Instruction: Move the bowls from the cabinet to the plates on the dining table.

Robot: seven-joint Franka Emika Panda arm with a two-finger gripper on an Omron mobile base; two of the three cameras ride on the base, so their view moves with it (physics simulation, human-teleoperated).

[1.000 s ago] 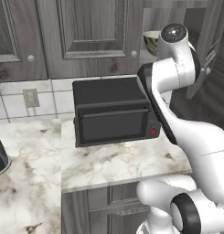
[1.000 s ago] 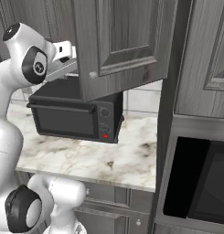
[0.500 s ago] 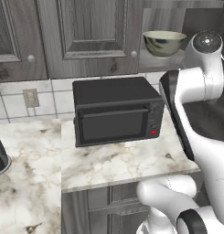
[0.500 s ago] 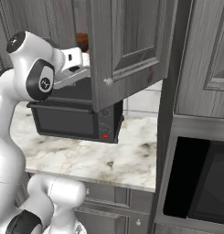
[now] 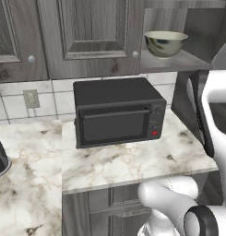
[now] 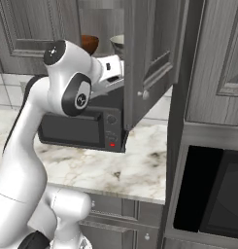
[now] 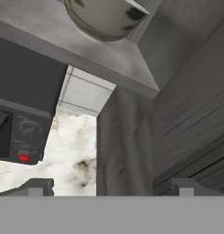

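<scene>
Fingers spread wide, holding nothing: in the hand view the gripper (image 7: 111, 187) sits below the cabinet (image 7: 131, 68) shelf, where the cream-green bowl (image 7: 104, 16) stands, its top cut off by the frame. Left base view: the same bowl sits back from the shelf's near edge, right of the closed doors, above the microwave (image 5: 116, 113). It looks rigid, glossy, likely slippery and breakable; pinching the rim seems the best hold. Right base view: the open door hides part of the cream-green bowl; the reddish-brown bowl (image 6: 90, 44) peeks out at left.

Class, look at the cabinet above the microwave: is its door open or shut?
Open. The cabinet door is swung outward, baring the shelf with the cream-green bowl on it.
</scene>
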